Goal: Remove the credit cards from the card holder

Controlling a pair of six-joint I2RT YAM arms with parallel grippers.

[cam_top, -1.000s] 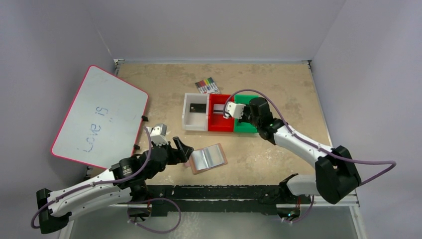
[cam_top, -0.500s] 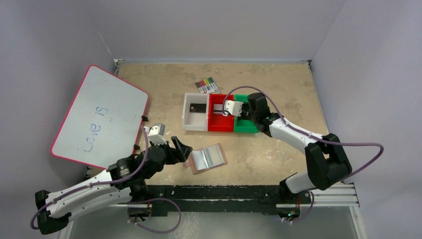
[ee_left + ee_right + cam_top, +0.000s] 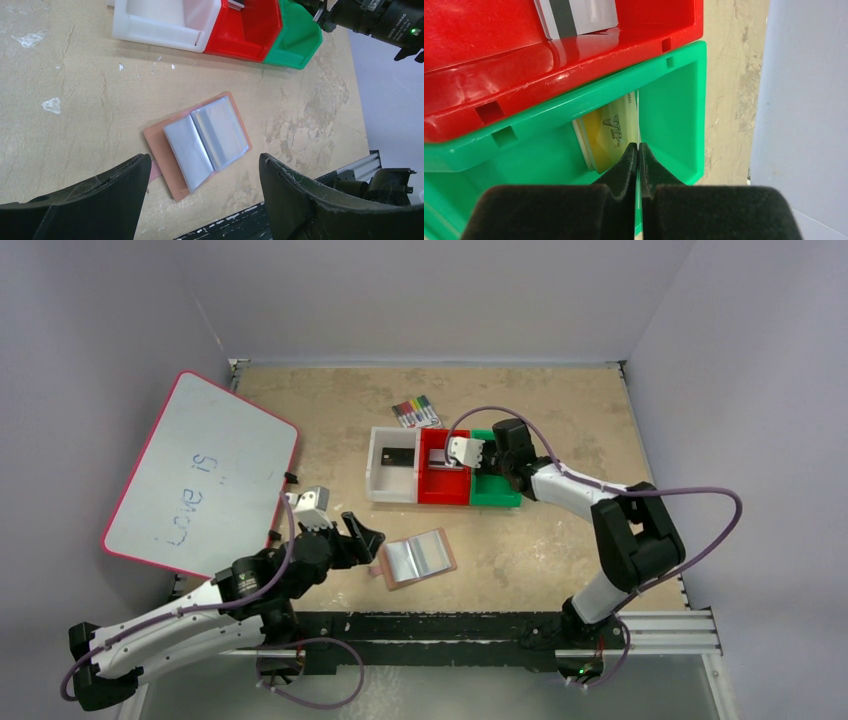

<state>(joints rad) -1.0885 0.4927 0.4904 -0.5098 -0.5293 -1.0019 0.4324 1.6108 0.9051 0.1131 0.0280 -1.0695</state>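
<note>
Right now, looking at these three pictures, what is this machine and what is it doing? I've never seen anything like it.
These are two robot arms bolted to a table. One picture looks down from above; the other two come from small cameras on each wrist. The left hand is open, hovering by the card holder, a tan wallet lying open. The right hand is pinched shut on a gold card, upright inside the green bin. Beside it, the red bin holds a silver card with a dark stripe and the white bin a black card. A whiteboard and a pack of markers also lie on the table.
</note>
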